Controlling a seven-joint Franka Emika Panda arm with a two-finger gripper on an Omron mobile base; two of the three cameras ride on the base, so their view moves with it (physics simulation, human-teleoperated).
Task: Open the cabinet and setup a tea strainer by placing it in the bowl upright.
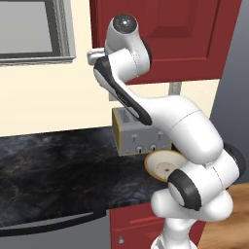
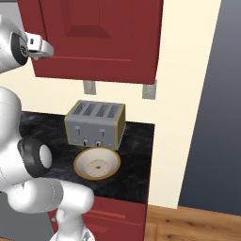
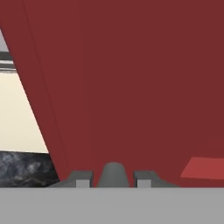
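The boxy silver four-slot toaster [image 2: 95, 124] is crowding the shallow cream bowl [image 2: 97, 164] from behind; open black marble counter [image 1: 53, 165] is lying leftward.

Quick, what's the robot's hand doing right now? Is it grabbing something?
End effector: its two fingers are closed around the cabinet's round knob, right up against the dark red cabinet door.

Cream wall [image 1: 58, 97] behind a black marbled worktop [image 1: 53, 165], a grey-framed window [image 1: 34, 29] up at the left. Wooden floor [image 2: 197, 226] down right, grey panel [image 2: 221, 103] beside it, two grey sockets [image 2: 149, 90] on the wall.
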